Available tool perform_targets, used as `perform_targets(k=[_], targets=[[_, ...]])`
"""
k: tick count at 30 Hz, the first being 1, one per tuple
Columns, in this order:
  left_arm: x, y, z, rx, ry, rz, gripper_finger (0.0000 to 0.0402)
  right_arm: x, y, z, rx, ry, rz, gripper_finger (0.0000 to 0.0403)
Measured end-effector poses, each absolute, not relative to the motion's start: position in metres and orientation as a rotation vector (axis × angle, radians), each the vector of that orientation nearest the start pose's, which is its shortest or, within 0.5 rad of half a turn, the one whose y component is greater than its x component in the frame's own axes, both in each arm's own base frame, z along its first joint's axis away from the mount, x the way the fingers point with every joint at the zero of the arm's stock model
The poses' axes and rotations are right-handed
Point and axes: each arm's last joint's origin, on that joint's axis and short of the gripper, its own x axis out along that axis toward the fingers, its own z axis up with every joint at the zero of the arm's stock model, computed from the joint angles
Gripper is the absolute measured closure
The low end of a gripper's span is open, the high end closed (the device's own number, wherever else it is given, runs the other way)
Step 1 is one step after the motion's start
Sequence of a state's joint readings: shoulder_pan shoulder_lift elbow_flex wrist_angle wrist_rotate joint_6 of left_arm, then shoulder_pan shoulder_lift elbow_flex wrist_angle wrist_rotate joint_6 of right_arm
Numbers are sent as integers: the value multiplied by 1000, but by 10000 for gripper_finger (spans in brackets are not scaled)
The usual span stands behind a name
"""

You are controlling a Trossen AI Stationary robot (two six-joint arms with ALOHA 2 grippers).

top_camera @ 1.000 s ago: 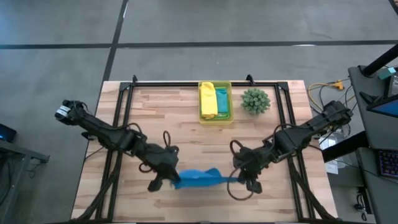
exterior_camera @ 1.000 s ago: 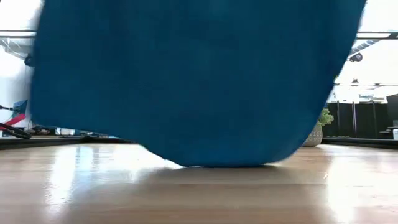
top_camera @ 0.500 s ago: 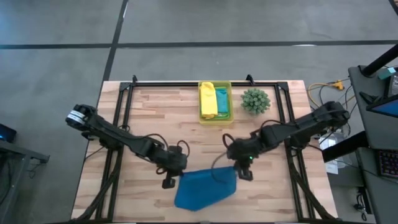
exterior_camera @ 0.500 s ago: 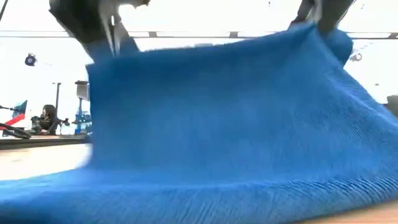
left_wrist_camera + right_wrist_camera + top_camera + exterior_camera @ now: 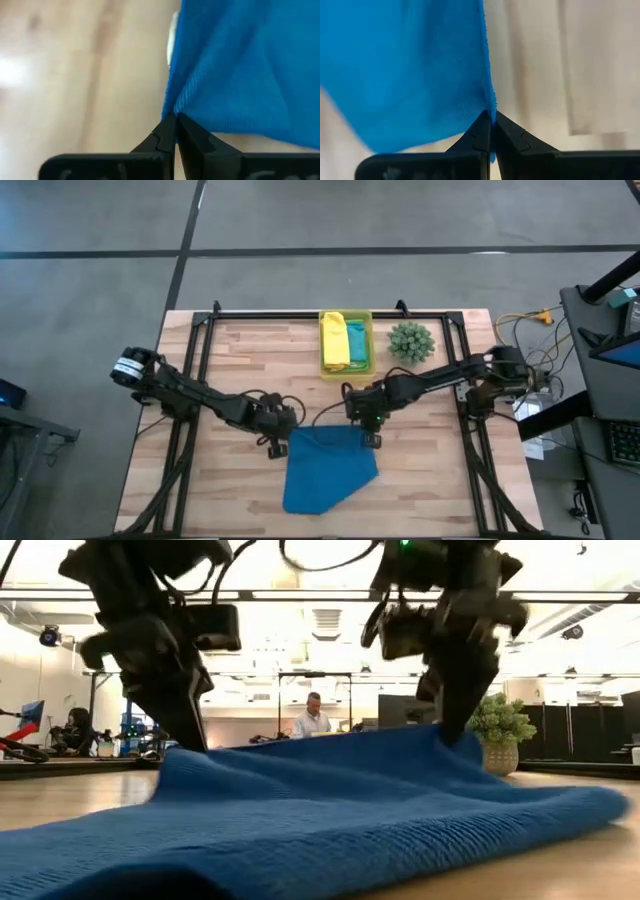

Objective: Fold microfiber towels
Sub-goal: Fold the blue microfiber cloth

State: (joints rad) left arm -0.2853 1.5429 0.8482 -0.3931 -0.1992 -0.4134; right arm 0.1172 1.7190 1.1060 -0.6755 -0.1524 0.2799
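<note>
We note the royal blue towel [image 5: 327,470] lying spread on the wooden table [image 5: 240,360], toward the 6 o'clock edge in the high view, its far edge lifted off the boards at two corners. The left gripper [image 5: 277,442] sits at the towel's 11 o'clock corner; the left wrist view shows its fingers pressed together with the cloth's corner pinched between the tips [image 5: 175,122]. The right gripper [image 5: 368,434] is at the 1 o'clock corner, likewise clamped shut on the cloth's edge [image 5: 490,120]. In the low view, both grippers hold the far edge raised while the near part of the towel [image 5: 320,820] rests on the table. At 12 o'clock on the table we see the translucent yellow-green bin [image 5: 346,372] holding a yellow towel [image 5: 334,340] and, beside it, a teal towel [image 5: 356,343]. The spiky green plant [image 5: 410,342] stands just beside the bin, toward 1 o'clock. A person [image 5: 312,718] shows in the room beyond.
</note>
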Motion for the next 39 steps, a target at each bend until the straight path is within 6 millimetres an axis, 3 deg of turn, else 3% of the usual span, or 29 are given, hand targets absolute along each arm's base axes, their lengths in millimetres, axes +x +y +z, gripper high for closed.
perform_targets(k=[8, 23, 32, 36, 39], targets=[[272, -45, 159, -88, 1013, 327, 401, 328, 19, 165, 165, 1277, -179, 394], [271, -3, 152, -89, 1039, 429, 394, 333, -11, 164, 223, 1217, -345, 380], [250, 21, 150, -113, 1071, 526, 274, 322, -11, 209, 235, 1033, -350, 296], [239, 25, 157, -135, 1070, 529, 225, 308, 9, 223, 250, 966, -256, 272], [235, 20, 161, -223, 1051, 367, 210, 297, 33, 224, 304, 921, -190, 264]])
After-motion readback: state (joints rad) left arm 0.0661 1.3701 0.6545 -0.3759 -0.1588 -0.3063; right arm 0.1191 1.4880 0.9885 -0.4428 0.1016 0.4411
